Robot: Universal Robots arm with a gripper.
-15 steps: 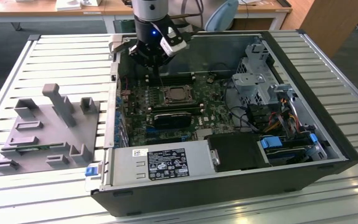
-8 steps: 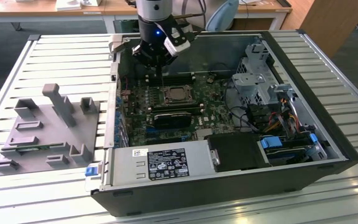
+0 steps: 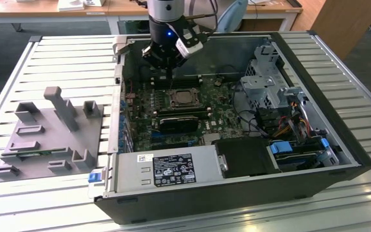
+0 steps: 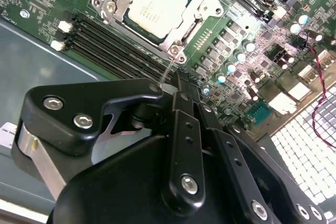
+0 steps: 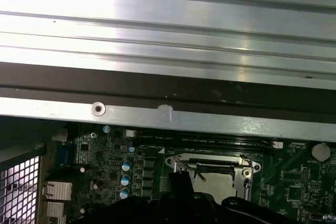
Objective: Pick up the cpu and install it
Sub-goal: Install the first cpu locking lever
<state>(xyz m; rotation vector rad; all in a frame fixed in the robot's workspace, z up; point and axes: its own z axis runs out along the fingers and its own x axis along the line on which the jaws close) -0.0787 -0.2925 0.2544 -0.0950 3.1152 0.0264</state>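
shiny silver-grey square cpu [image 4: 156, 7] already sitting in green motherboard [image 4: 247, 45] socket just below black jaws [image 3: 164, 71], jaws shut on nothing

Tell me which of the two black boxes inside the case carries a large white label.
The power supply, the long box on the exterior view's left along the near edge of the computer case. The square black cover beside it has a plain top.

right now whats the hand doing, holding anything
hand: closed and empty; it hangs above the board, with the cpu sitting in its socket.
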